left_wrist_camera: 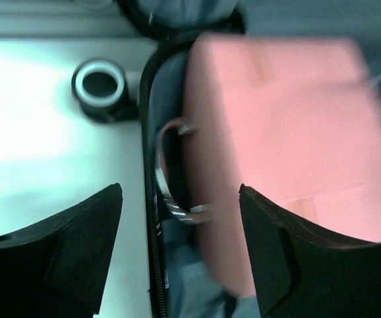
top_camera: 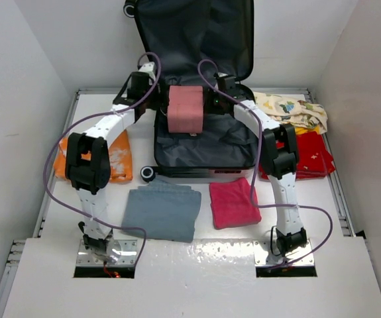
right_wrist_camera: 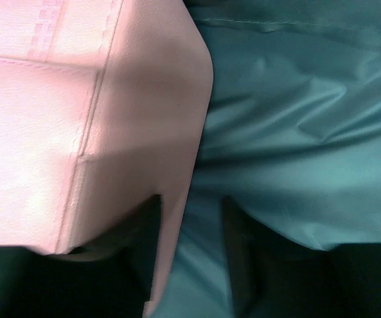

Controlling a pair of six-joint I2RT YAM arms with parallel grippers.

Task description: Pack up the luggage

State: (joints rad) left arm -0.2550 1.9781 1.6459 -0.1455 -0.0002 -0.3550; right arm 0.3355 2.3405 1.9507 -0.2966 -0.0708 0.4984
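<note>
The luggage [top_camera: 207,151] lies open at the back middle of the table, its dark grey lining up and its lid [top_camera: 197,40] standing against the wall. A pink boxy bag [top_camera: 185,109] sits in the lower half, towards the hinge. My left gripper [top_camera: 156,99] is at the bag's left side. In the left wrist view that gripper [left_wrist_camera: 181,189] is open, its jaws wide around the pink bag's [left_wrist_camera: 276,119] left edge and a metal ring [left_wrist_camera: 170,199]. My right gripper [top_camera: 211,99] is at the bag's right side. Seen from the wrist, the right gripper [right_wrist_camera: 191,202] is open, with a gap between the pink bag's wall [right_wrist_camera: 177,199] and one finger.
A folded grey cloth [top_camera: 162,211] and a folded magenta towel [top_camera: 234,202] lie in front of the luggage. An orange item [top_camera: 117,162] is at its left. At the right are red clothes [top_camera: 313,156] and a printed cloth [top_camera: 289,109]. A suitcase wheel [left_wrist_camera: 99,83] sticks out.
</note>
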